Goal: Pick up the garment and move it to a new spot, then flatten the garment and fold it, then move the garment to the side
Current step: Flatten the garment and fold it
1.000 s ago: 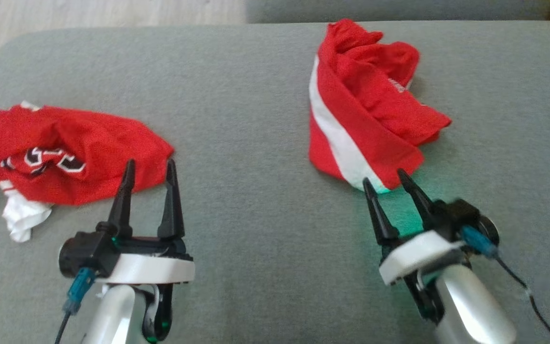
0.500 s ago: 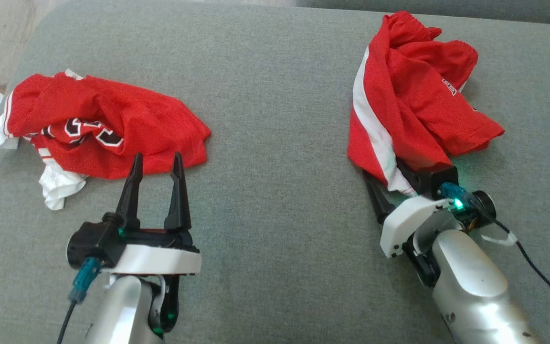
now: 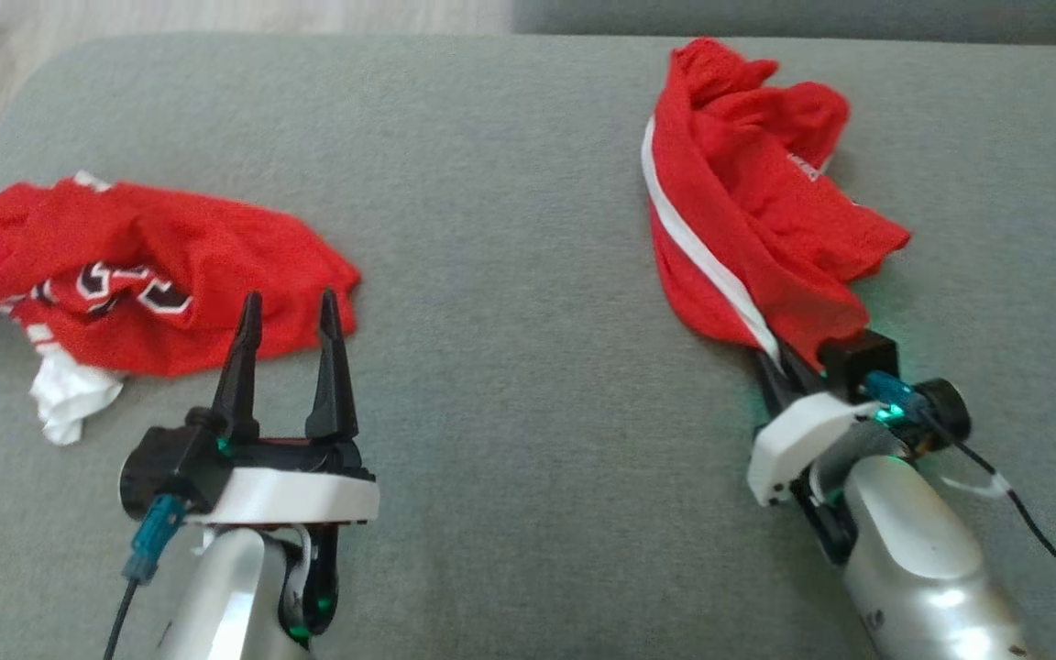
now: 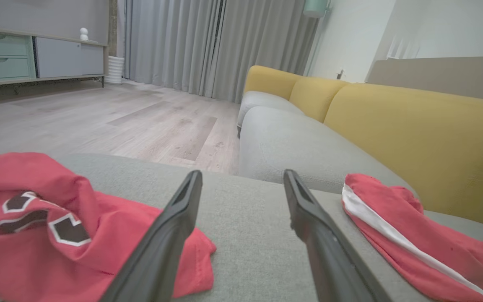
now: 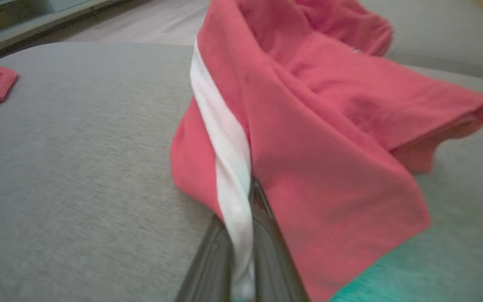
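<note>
The robot faced a wide grey seat cushion [image 3: 510,229]. At about ten o'clock from it lay a crumpled red jersey [image 3: 152,266] with dark, white-edged lettering, a white scrap of it trailing toward the cushion's near left edge. The left gripper [image 3: 291,307] hovered at that jersey's near hem, pointing to twelve o'clock. Its two fingers [image 3: 331,367] were spread well apart with nothing between them. Their tips overlapped the hem from above, though I could not tell whether they touched it.

Beyond the cushion at twelve o'clock were pale wooden floor [image 4: 120,117] and grey curtains [image 4: 208,42]. A second grey seat with yellow back cushions [image 4: 413,126] ran off at about two o'clock.

The garment [image 3: 748,211], red with a white stripe, sat bunched on the cushion at about one o'clock from the robot, well apart from the jersey. Nothing stood between the two heaps but grey fabric. The garment's near end was drawn into a narrow tail that ran toward six o'clock, straight into the right gripper [image 3: 777,367]. That gripper's fingers [image 5: 273,260] were pressed together on the tail, with the white stripe pinched between them. From the fingertips the cloth rose toward twelve o'clock and spread wider, with one flap reaching out at about three o'clock. A green glow from the wrist fell on the cushion beside it.
</note>
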{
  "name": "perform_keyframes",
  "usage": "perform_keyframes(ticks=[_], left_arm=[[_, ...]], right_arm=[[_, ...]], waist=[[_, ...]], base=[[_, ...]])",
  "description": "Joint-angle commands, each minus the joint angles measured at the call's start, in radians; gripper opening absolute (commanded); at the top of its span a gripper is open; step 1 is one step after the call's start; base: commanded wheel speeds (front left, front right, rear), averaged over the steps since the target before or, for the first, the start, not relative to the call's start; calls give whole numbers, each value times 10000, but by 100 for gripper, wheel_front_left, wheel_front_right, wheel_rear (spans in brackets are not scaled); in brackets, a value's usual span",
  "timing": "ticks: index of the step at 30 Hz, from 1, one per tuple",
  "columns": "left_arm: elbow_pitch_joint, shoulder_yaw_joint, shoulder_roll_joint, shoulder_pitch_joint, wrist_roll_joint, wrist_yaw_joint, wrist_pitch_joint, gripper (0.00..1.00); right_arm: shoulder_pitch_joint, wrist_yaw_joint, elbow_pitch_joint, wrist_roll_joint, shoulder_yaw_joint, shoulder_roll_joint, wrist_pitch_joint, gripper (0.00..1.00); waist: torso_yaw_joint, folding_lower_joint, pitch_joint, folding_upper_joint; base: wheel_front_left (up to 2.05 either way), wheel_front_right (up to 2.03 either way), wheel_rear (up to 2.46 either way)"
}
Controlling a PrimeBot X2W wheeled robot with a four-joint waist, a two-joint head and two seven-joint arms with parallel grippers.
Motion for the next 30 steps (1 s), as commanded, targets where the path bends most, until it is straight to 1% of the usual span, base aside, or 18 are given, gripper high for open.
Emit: perform_keyframes(ticks=[1, 5, 8, 9, 12, 15, 16, 17, 19, 21, 23, 26, 27, 30], left_arm=[[-307, 344, 48, -185, -22, 5, -62, 100], [-357, 443, 48, -48, -101, 7, -62, 100], [-413, 527, 48, 76, -126, 4, -62, 100], [-447, 553, 48, 121, -153, 6, -62, 100], [-478, 525, 47, 155, -209, 24, -63, 100], [-495, 428, 47, 141, -257, 38, -63, 100], [-490, 390, 47, 139, -268, 32, -63, 100], [-480, 357, 47, 140, -273, 27, -63, 100], [-468, 326, 47, 155, -262, 31, -63, 100], [-452, 350, 47, 191, -362, 31, -63, 100], [-474, 414, 47, 214, -636, 24, -63, 100], [-511, 434, 47, 220, -469, -12, -63, 100], [-511, 434, 47, 220, -469, -12, -63, 100], [-517, 474, 47, 247, -268, -86, -63, 100]], right_arm=[[118, 75, -192, -180, -3, 67, -122, 0], [530, 75, -517, -591, -1019, -168, -189, 0], [897, 75, -1024, -994, -1820, -453, -110, 0], [1160, 75, -1457, -1296, -2460, -572, 34, 0], [1579, 75, -2145, -1766, -3474, -559, 361, 0], [1908, 75, -2797, -2327, -4419, -382, 682, 0], [1986, 75, -3004, -2506, -4622, -295, 727, 48], [2043, 75, -3181, -2574, -4741, -196, 740, 100], [2080, 75, -3489, -2309, -4840, -25, 661, 100], [2089, 75, -3818, -1809, -4666, 49, 424, 100], [2144, 75, -4169, -1023, -4041, 66, 85, 100], [2301, 75, -4848, 146, -3070, 71, -294, 100], [2301, 75, -4848, 146, -3070, 71, -294, 100], [2581, 75, -5574, 924, -2150, 73, -495, 100]], waist=[[-287, -1, -225, 0], [-781, -1, -543, 0], [-1131, -1, -722, 0], [-1318, -1, -804, 0], [-1501, -1, -876, 0], [-1576, -1, -893, 0], [-1587, -1, -899, 0], [-1594, -1, -905, 0], [-1608, -1, -921, 0], [-1617, -1, -933, 0], [-1615, -1, -954, 0], [-1622, -1, -954, 0], [-1622, -1, -954, 0], [-1633, -1, -1002, 0]], base=[[0, 0, 0], [0, 0, 0], [0, 0, 0], [0, 0, 0], [0, 0, 0], [0, 0, 0], [0, 0, 0], [0, 0, 0], [0, 0, 0], [0, 0, 0], [0, 0, 0], [0, 0, 0], [0, 0, 0], [0, 0, 0]])
